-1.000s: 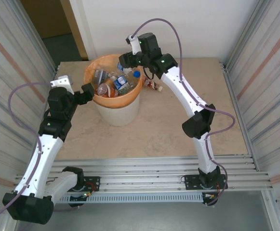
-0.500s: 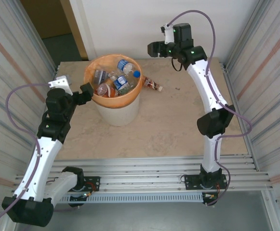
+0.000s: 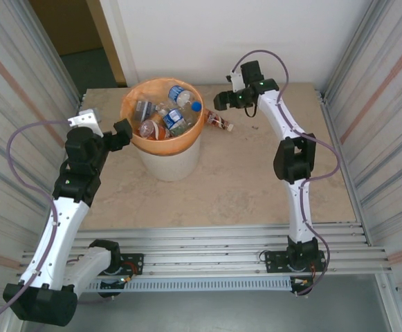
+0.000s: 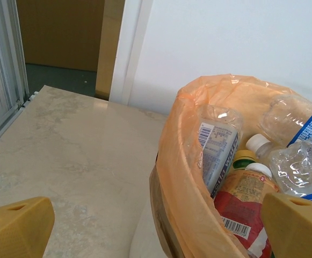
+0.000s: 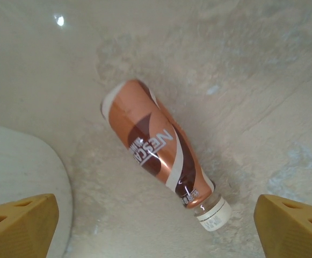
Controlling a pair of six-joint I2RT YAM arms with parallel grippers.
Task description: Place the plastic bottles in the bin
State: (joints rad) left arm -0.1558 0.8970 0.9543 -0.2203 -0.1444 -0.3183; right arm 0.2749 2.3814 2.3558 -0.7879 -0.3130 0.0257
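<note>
Inside the bin (image 3: pixel 166 164), the plastic bottles (image 3: pixel 165 114) on top bury whatever lies lower. A brown Nescafé bottle (image 5: pixel 158 148) lies on the table (image 3: pixel 242 187) just right of the bin, under the downward-bent right gripper (image 5: pixel 156 228), which is spread wide and empty. The left gripper (image 4: pixel 156 231), equally wide and empty, points level at the bin's left rim.

Top cam sits high behind the arm bases (image 3: pixel 294 259), looking down over the whole tabletop (image 3: pixel 242 187). Left wrist cam is low and close beside the bin (image 4: pixel 177 161), facing its rim — same bin the overhead sees. Right wrist cam looks down, close over a brown bottle (image 5: pixel 158 148) — overhead catches it too, just right of the bin.
</note>
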